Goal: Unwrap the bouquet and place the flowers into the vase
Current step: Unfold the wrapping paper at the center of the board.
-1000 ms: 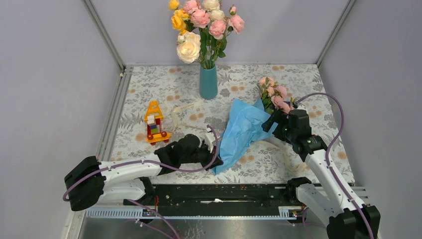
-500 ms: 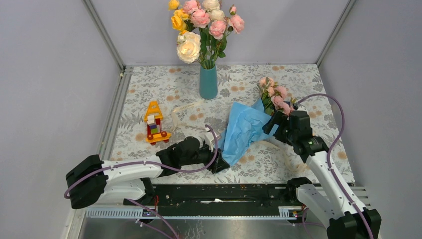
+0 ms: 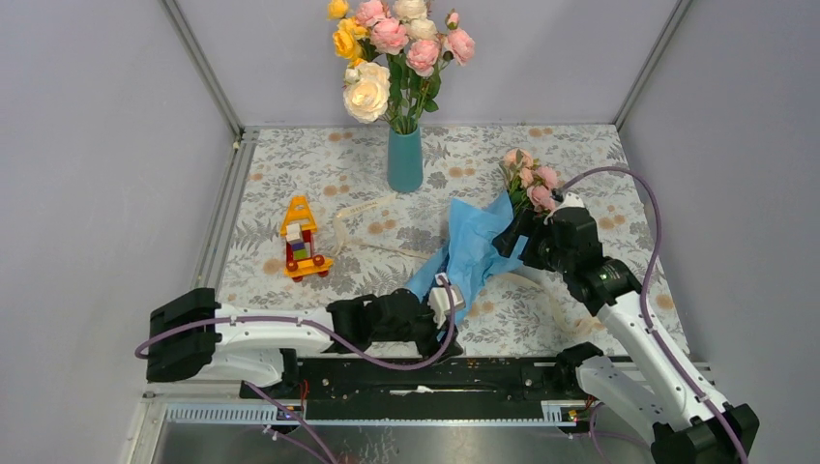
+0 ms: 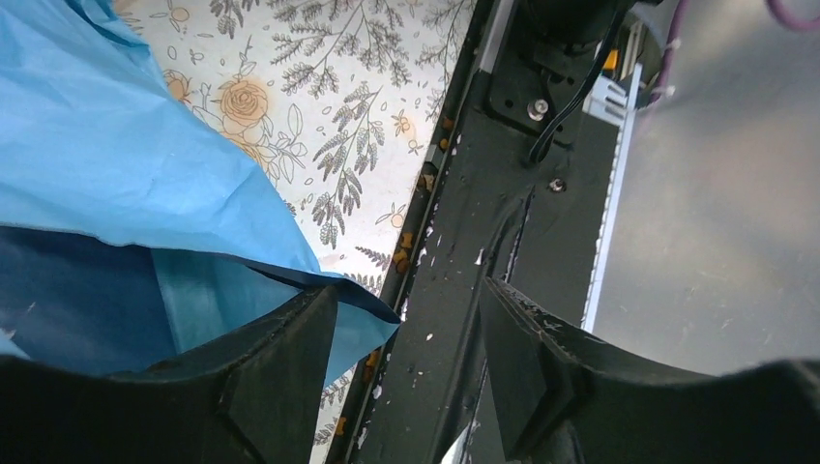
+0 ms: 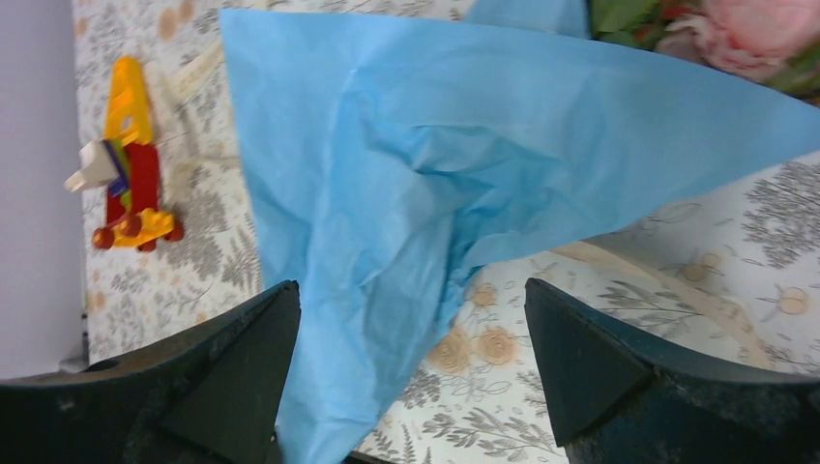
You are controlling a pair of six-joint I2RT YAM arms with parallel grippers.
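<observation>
Blue crinkled paper on bouquet (image 3: 479, 246) | teal vase (image 3: 405, 159) smooth, tapered | floral-print table (image 3: 319, 166)

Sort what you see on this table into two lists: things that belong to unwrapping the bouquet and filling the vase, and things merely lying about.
Belongs to the job:
- blue paper
- pink roses
- teal vase

Just lying about:
- toy block car
- loose cream ribbon
- large rose bunch, already standing in the vase
</observation>
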